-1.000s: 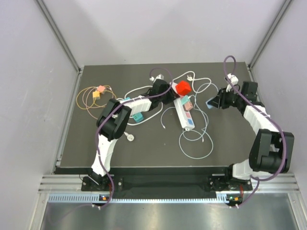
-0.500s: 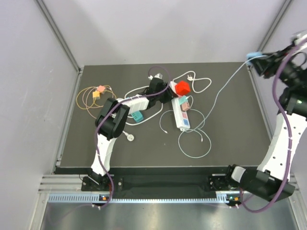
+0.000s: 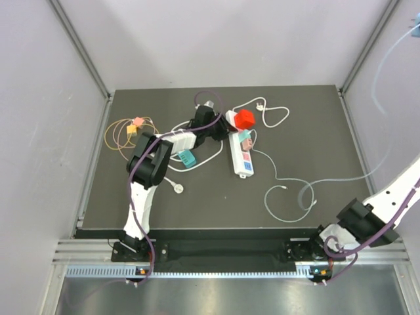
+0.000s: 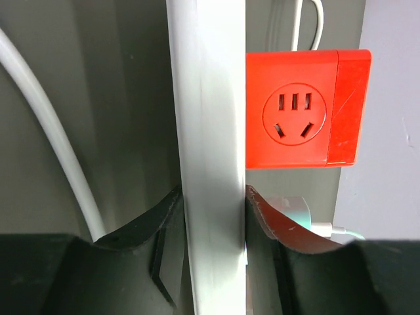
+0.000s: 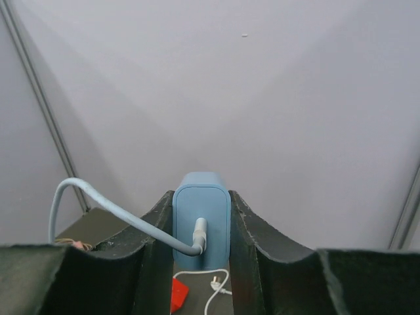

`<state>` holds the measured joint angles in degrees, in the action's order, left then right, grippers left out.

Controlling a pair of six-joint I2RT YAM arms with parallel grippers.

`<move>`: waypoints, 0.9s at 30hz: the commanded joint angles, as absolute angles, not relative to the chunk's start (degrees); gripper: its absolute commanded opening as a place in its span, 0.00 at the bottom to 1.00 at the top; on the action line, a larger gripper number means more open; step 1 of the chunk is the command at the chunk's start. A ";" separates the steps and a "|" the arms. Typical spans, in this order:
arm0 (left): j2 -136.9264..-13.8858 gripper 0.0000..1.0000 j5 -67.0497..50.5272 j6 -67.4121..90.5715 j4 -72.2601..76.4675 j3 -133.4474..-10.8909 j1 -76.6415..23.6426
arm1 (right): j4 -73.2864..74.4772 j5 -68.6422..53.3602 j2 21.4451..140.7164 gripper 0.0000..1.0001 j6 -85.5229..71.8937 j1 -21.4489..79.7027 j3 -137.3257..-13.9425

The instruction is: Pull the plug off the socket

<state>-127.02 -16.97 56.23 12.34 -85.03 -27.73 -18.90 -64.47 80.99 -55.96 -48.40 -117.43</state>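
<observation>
Right wrist, one plug point(image 5: 201, 213) in right claw point(image 5: 201, 197), one socket point(image 3: 241, 159)

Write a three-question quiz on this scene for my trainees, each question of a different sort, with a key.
1. True or false: the blue plug is seated in the white power strip.
2. What is the left gripper clamped on? A the white power strip; B the red cube adapter; C the yellow cable.
3. In a few words: which gripper holds the blue plug, and is the plug on the table or up in the air?

Key: 1 false; 2 A; 3 the right gripper, up in the air.
</observation>
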 commanded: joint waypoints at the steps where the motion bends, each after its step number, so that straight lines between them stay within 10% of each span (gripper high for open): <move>1: -126.56 0.00 -17.67 55.38 14.15 -86.92 -26.90 | -22.60 -64.07 84.28 0.00 -64.86 -51.50 -125.75; 18: -122.52 0.00 -21.36 44.75 11.00 -85.61 -26.02 | 6.31 -52.30 86.04 0.00 -22.97 -53.62 -118.75; 27: -120.06 0.00 -16.26 40.69 5.27 -85.87 -26.02 | 3.16 -57.30 89.74 0.00 -28.75 -52.65 -120.76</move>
